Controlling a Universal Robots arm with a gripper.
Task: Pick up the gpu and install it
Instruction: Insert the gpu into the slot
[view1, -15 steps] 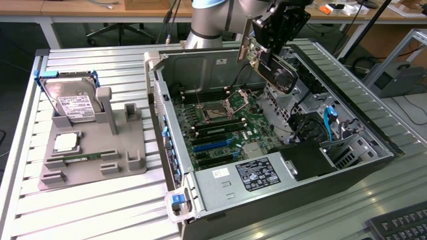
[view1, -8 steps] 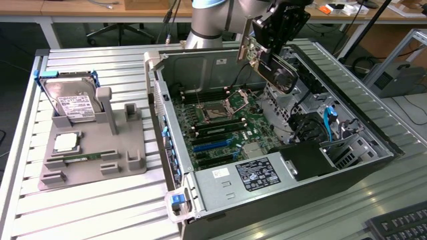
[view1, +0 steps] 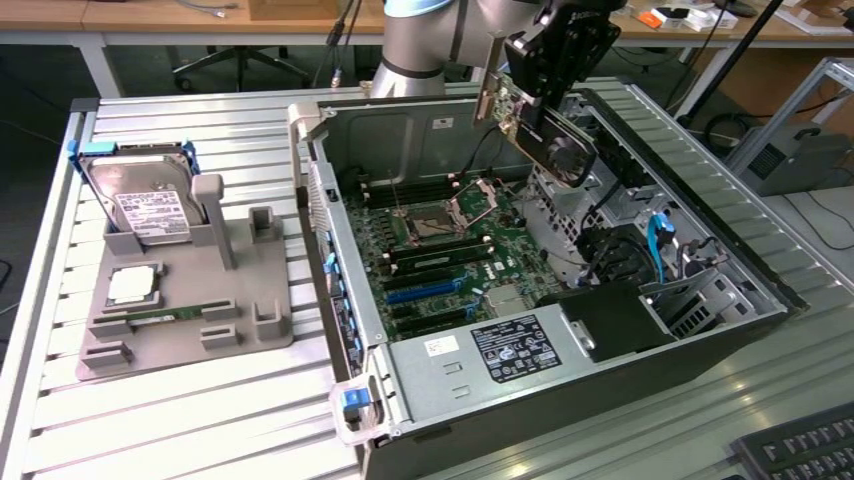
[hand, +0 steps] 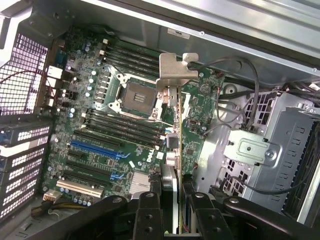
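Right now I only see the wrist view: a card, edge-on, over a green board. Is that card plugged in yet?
Observer: No. In the exterior view the gripper holds the gpu tilted above the open computer case, not seated in any slot.
Operator: Is anything beside the computer?
Observer: Yes. On the exterior view's left is a grey holder, with a hard drive standing upright in it.
Operator: Anything else in that holder?
Observer: A silvery square chip lies flat in it, nearer the camera than the drive.
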